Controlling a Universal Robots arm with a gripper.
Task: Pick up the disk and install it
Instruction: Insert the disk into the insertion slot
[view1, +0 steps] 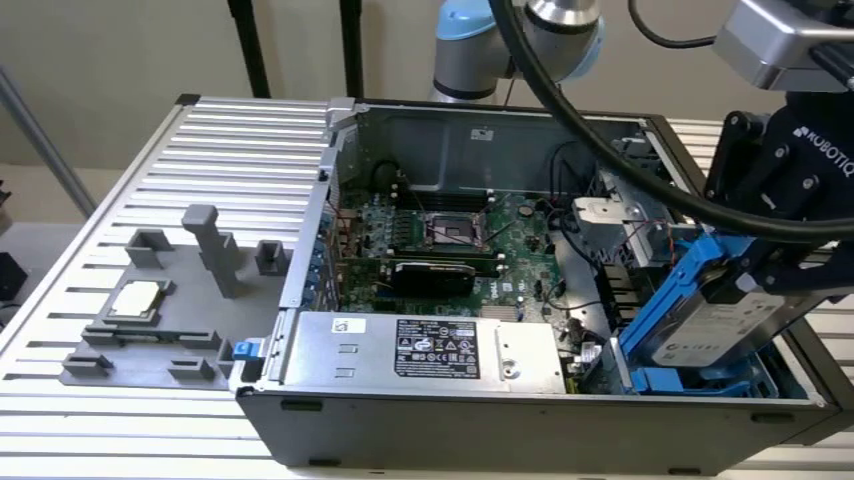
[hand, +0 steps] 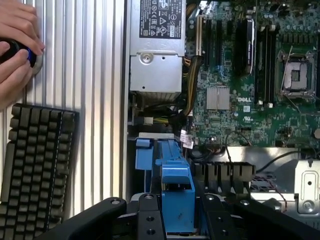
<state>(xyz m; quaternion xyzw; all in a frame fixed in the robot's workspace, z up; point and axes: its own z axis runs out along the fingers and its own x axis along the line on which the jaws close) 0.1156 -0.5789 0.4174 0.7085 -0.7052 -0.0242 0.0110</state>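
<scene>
Pick-up done. My claw (view1: 778, 283) is clamped on the disk (view1: 707, 322), gripping its blue carrier. The disk hangs tilted at 4 o'clock in the exterior view, its lower end at the blue drive bay (view1: 674, 381) of the open case (view1: 534, 415). Judged not yet seated, so the install is outstanding.

— What stands on the ribbed silver aluminium table (view1: 200, 140)?
— An open grey metal computer case (view1: 534, 425), its green motherboard (view1: 514, 235) exposed. A grey labelled power-supply box (view1: 427, 350) lies at six o'clock of the board.
— And outside the case?
— At nine o'clock, a grey plastic fixture tray (view1: 174, 325) bearing a small square silver CPU chip (view1: 138, 300). A black keyboard (hand: 35, 165) lies on the slats too.
</scene>
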